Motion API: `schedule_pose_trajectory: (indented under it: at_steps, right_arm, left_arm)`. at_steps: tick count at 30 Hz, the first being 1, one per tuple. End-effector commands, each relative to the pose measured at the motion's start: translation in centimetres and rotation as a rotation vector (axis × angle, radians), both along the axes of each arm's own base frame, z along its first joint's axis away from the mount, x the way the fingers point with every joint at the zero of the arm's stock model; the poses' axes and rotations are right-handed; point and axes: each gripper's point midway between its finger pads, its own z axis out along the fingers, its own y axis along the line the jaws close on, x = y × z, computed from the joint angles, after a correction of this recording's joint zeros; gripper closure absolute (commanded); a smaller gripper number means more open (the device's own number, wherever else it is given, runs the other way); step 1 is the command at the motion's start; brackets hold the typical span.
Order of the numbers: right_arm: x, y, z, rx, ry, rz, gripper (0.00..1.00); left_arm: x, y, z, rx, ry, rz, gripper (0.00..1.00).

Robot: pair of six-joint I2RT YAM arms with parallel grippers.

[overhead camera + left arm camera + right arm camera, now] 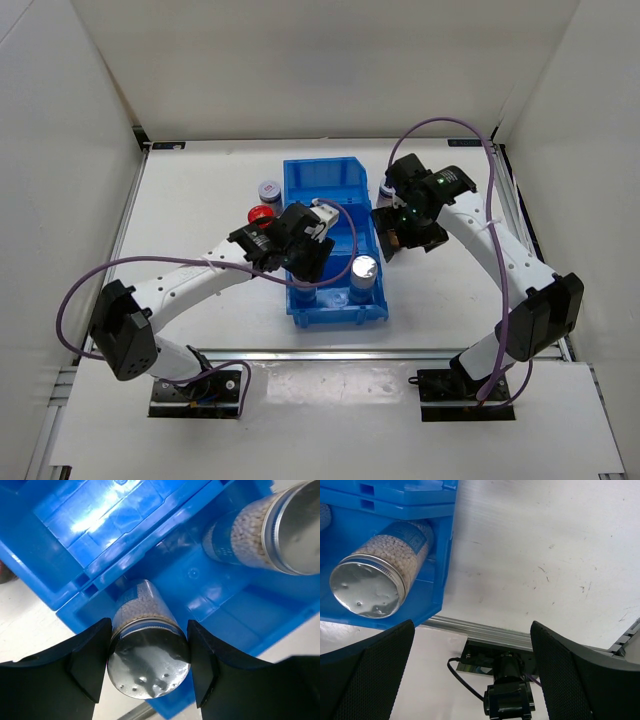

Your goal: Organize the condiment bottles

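Black fingers (85,665) of the left gripper (149,672) are clamped on both sides of a silver-topped bottle (147,645) inside the near compartment of the blue bin (210,600). The overhead view hides only the top of this bottle under the gripper. A second silver-topped bottle (364,268) stands at that compartment's right end. The right gripper (472,675) hangs over the table (545,555) just right of the bin, jaws wide apart, holding nothing. Only the overhead view shows a red-capped bottle (262,214) and a grey-lidded bottle (270,189) left of the bin.
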Motion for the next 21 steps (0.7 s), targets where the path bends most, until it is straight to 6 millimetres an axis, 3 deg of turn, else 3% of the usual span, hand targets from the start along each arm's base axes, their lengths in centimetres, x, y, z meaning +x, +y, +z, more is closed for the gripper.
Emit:
schedule_pose_trajectory:
  at_steps: [1,3,6,8,9,10,11,14,16,21]
  right_arm:
    - [0.4,-0.2,1.3,0.012,-0.047,-0.002,0.0]
    - [0.5,-0.1,1.1,0.007,-0.039,-0.002,0.0]
    - [0.8,-0.4,1.3,-0.007,-0.058,-0.008,0.0]
    - [0.8,-0.4,1.3,-0.007,-0.058,-0.008,0.0]
    - [1.0,-0.5,1.1,-0.022,-0.055,-0.012,0.0]
    - [1.2,-0.4,1.3,-0.018,-0.063,-0.012,0.0]
    - [1.3,-0.3,1.7,-0.011,-0.073,-0.012,0.0]
    - [1.9,0.1,1.9,-0.004,-0.081,-0.021,0.0]
    - [3.1,0.6,2.3,-0.006,-0.096,-0.025,0.0]
    - [6.6,1.1,2.4,0.022,-0.094,-0.09,0.0]
  left_arm:
    - [2.1,-1.7,2.8,-0.119,-0.136,0.022,0.88]
    - [2.2,-1.7,1.9,-0.103,-0.131,0.028,0.87]
    - [2.4,-1.6,1.3,-0.089,-0.13,0.035,0.77]
    - [2.5,-1.5,1.3,-0.085,-0.135,0.042,0.64]
    - [2.5,-1.4,1.7,-0.093,-0.142,0.042,0.52]
    - [2.4,-1.4,2.1,-0.102,-0.15,0.042,0.27]
    - [2.4,-1.4,2.2,-0.102,-0.15,0.042,0.17]
    - [2.4,-0.7,3.7,-0.116,-0.189,0.05,0.0]
    - [2.3,-0.5,4.3,-0.112,-0.198,0.041,0.0]
    - [3.5,0.4,9.3,-0.143,-0.285,0.062,0.0]
